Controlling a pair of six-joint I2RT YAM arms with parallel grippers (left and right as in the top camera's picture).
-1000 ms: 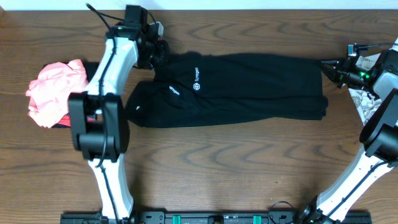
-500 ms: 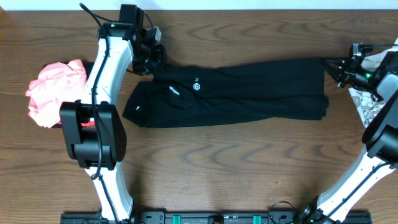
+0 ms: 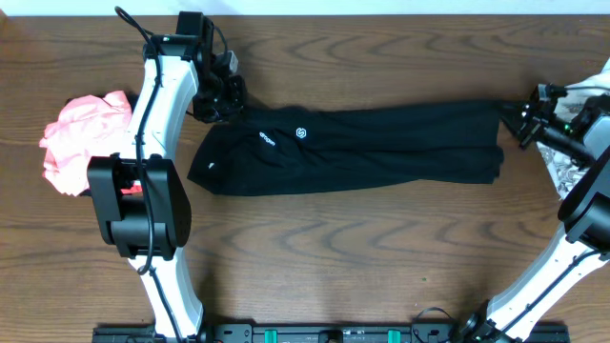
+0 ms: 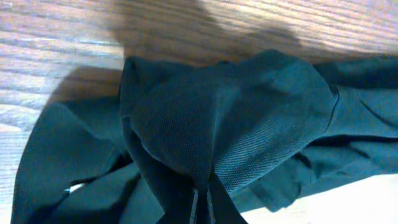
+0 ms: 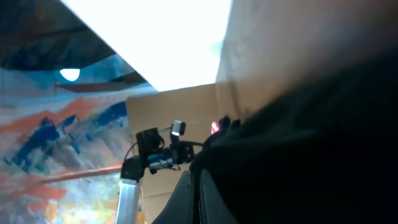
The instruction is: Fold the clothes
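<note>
Fingers of the left gripper (image 3: 229, 99) are clamped on the black garment (image 3: 362, 148) at its far-left corner, the cloth stretched along the table (image 3: 334, 257) to the right gripper (image 3: 513, 114), pinching the other end, so we're mid-fold, I'd say, and next both should bring that far edge evenly over the near one.

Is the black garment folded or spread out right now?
Black garment: folded lengthwise into a narrow band, held between left gripper and right gripper; layers overlap at its left end.
</note>
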